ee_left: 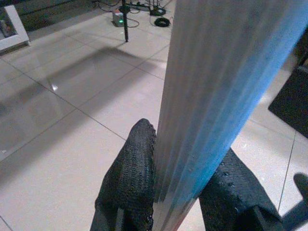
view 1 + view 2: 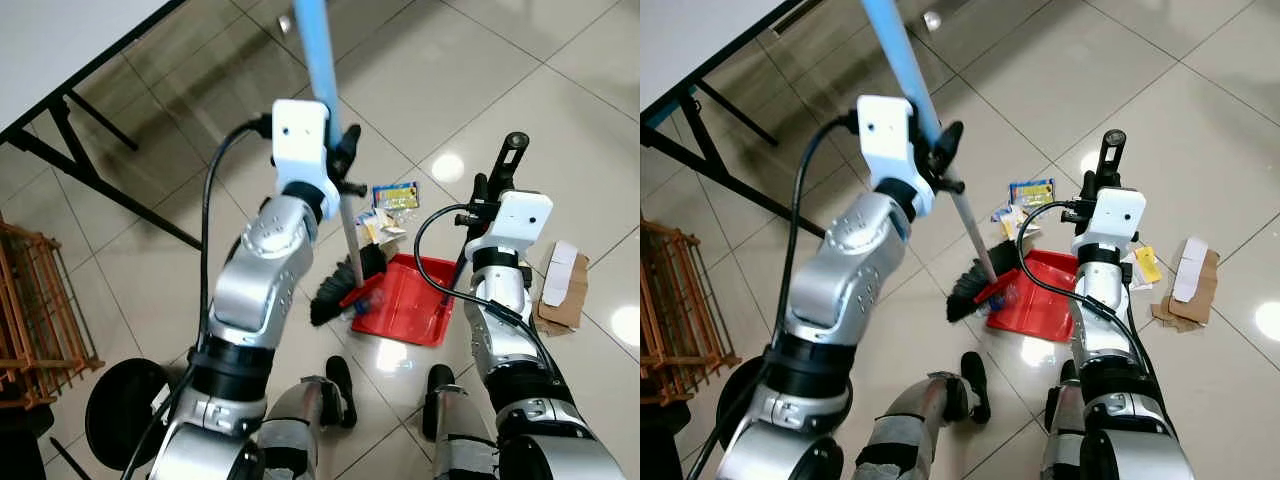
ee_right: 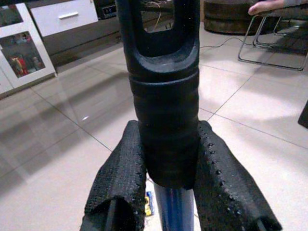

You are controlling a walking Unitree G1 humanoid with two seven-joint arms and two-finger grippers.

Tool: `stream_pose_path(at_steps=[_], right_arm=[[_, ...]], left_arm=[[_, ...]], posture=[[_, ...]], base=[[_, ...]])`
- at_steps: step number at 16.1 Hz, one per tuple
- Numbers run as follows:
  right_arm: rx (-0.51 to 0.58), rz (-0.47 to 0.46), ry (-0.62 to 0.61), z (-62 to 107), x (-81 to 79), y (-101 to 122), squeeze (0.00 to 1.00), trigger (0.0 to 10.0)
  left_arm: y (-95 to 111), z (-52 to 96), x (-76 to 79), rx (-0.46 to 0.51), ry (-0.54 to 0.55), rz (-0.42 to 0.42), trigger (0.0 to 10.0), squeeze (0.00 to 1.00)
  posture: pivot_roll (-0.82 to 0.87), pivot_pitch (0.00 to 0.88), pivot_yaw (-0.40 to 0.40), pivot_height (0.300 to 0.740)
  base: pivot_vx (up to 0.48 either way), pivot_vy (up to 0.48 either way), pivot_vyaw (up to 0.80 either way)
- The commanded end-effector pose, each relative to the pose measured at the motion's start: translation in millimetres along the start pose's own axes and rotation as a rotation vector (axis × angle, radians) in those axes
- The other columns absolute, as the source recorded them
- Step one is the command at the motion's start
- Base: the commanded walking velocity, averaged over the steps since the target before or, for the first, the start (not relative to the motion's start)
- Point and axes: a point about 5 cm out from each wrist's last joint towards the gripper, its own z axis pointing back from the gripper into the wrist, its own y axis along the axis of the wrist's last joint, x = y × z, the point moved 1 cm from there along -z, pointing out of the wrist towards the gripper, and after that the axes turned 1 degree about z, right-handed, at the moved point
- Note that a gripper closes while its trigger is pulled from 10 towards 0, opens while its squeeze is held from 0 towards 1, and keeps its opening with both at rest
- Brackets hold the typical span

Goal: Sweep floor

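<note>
Tiled floor (image 2: 560, 110), broom (image 2: 345, 280) beside red dustpan (image 2: 415, 300)

Both arms are brushed silver with rounded, segmented housings and black joint bands; each wrist carries a white box-shaped camera module, the left one showing two small dark dots on its face. A black cable loops from behind each module down along the forearm. The left gripper (image 1: 180, 192) and right gripper (image 3: 166, 192) have long black fingers with a dimpled, rubbery pad texture.
</note>
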Motion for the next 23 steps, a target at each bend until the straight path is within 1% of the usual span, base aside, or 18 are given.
stream_pose_path(at_steps=[1, 3, 4, 5, 6, 7, 9, 10, 11, 12, 14, 15, 16, 17, 18, 19, 21, 23], right_arm=[[-0.157, -0.067, 0.017, 20.8, -18.9, -30, 0.0, 10.0], [-0.165, -0.084, 0.003, 21.9, -21.0, -32, 0.0, 10.0], [-0.168, -0.087, 0.016, 24.5, -29.8, -33, 0.0, 10.0], [-0.164, -0.071, 0.04, 26.5, -35.6, -33, 0.0, 10.0], [-0.158, -0.054, 0.062, 28.4, -40.0, -33, 0.0, 10.0], [-0.18, -0.089, 0.071, 33.5, -46.1, -36, 0.0, 10.0], [-0.191, -0.111, 0.078, 36.9, -51.5, -38, 0.0, 10.0], [-0.192, -0.118, 0.089, 39.3, -57.1, -38, 0.0, 10.0], [-0.193, -0.124, 0.097, 41.0, -61.5, -38, 0.0, 10.0], [-0.191, -0.128, 0.104, 41.8, -64.5, -37, 0.0, 10.0], [-0.196, -0.147, 0.104, 43.7, -66.6, -38, 0.0, 10.0], [-0.202, -0.157, 0.101, 44.1, -67.2, -39, 0.0, 10.0], [-0.205, -0.17, 0.099, 44.5, -68.9, -39, 0.0, 10.0], [-0.205, -0.172, 0.099, 44.4, -69.4, -39, 0.0, 10.0], [-0.205, -0.177, 0.1, 43.8, -69.9, -38, 0.0, 10.0], [-0.205, -0.179, 0.1, 43.5, -70.1, -38, 0.0, 10.0], [-0.207, -0.182, 0.103, 42.0, -70.4, -38, 0.0, 10.0], [-0.205, -0.182, 0.103, 38.8, -68.5, -37, 0.0, 10.0]], left_arm=[[14, -8.5, 40.1, 0.024, -0.13, 0.182, 10.0, 0.0], [21, -11.5, 39.2, 0.031, -0.12, 0.218, 10.0, 0.0], [32, -17.1, 37.4, 0.044, -0.087, 0.288, 10.0, 0.0], [34, -19.0, 36.5, 0.051, -0.075, 0.266, 10.0, 0.0], [33, -19.5, 35.5, 0.049, -0.066, 0.223, 10.0, 0.0], [28, -21.1, 29.9, 0.023, -0.008, 0.293, 10.0, 0.0], [29, -22.5, 30.3, 0.017, 0.013, 0.34, 10.0, 0.0], [31, -23.9, 31.2, 0.009, 0.029, 0.4, 10.0, 0.0], [33, -25.2, 29.0, 0.011, 0.048, 0.425, 10.0, 0.0], [37, -26.1, 26.0, 0.03, 0.054, 0.414, 10.0, 0.0], [65, -28.4, 20.8, 0.126, 0.049, 0.4, 10.0, 0.0], [74, -29.5, 21.3, 0.156, 0.032, 0.393, 10.0, 0.0], [99, -30.4, 21.8, 0.233, -0.014, 0.332, 10.0, 0.0], [106, -30.3, 21.1, 0.253, -0.023, 0.321, 10.0, 0.0], [126, -30.4, 15.5, 0.306, -0.031, 0.288, 10.0, 0.0], [135, -30.2, 12.2, 0.327, -0.031, 0.269, 10.0, 0.0], [160, -27.6, 0.0, 0.389, -0.022, 0.18, 10.0, 0.0], [176, -24.0, -9.2, 0.429, -0.015, 0.123, 10.0, 0.0]], posture=[[0.16, 0.328, 0.291, 0.74], [0.16, 0.325, 0.288, 0.74], [0.16, 0.323, 0.287, 0.74], [0.16, 0.322, 0.286, 0.74], [0.16, 0.326, 0.288, 0.74], [0.16, 0.331, 0.289, 0.74], [0.16, 0.332, 0.288, 0.74], [0.16, 0.334, 0.29, 0.74], [0.15, 0.335, 0.29, 0.74], [0.15, 0.335, 0.29, 0.74], [0.16, 0.325, 0.29, 0.74], [0.16, 0.324, 0.29, 0.74], [0.15, 0.317, 0.287, 0.74], [0.15, 0.317, 0.287, 0.74], [0.15, 0.306, 0.282, 0.74], [0.15, 0.305, 0.282, 0.74], [0.15, 0.288, 0.273, 0.74], [0.14, 0.271, 0.26, 0.74]], base=[[0.0, 0.0, 0.0], [0.0, 0.0, 0.0], [0.0, 0.0, 0.0], [0.0, 0.0, 0.0], [0.0, 0.0, 0.0], [0.0, 0.0, 0.0], [0.0, 0.0, 0.0], [0.0, 0.0, 0.0], [0.0, 0.0, 0.0], [0.0, 0.0, 0.0], [0.0, 0.0, 0.0], [0.0, 0.0, 0.0], [0.0, 0.0, 0.0], [0.0, 0.0, 0.0], [0.0, 0.0, 0.0], [0.0, 0.0, 0.0], [0.0, 0.0, 0.0], [0.0, 0.0, 0.0]])
